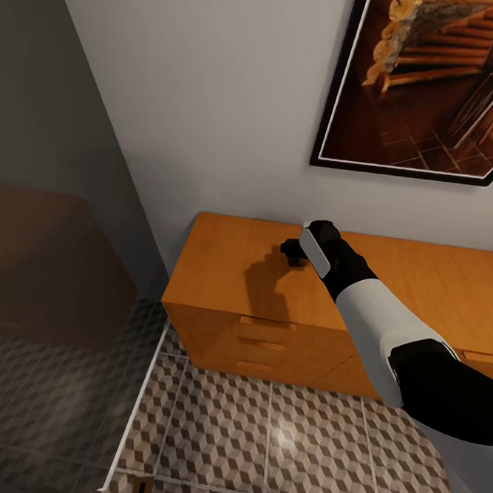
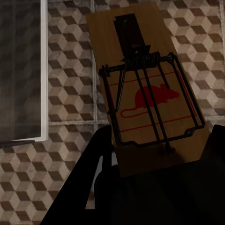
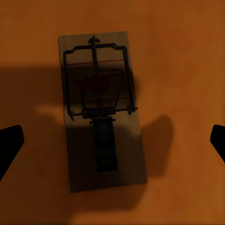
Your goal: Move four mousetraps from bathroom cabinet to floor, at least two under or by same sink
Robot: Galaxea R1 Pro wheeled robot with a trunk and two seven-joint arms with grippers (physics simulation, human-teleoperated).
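Bathroom floor (image 1: pixel 275 441), cube-patterned tile, below a white wall; cabinet (image 1: pixel 229 275), orange-brown, flat top; right gripper (image 3: pixel 112 140) spread wide above the top, a mousetrap (image 3: pixel 101 112) lying flat directly beneath it, long axis crosswise to the jaw gap, that arm clearly nearer; left gripper (image 2: pixel 154 187) pinching a second mousetrap (image 2: pixel 150 89) over tile, fingers dark, indistinct; remaining traps unseen.

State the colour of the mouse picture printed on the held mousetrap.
Red, on the mousetrap, clearest in the left wrist view.
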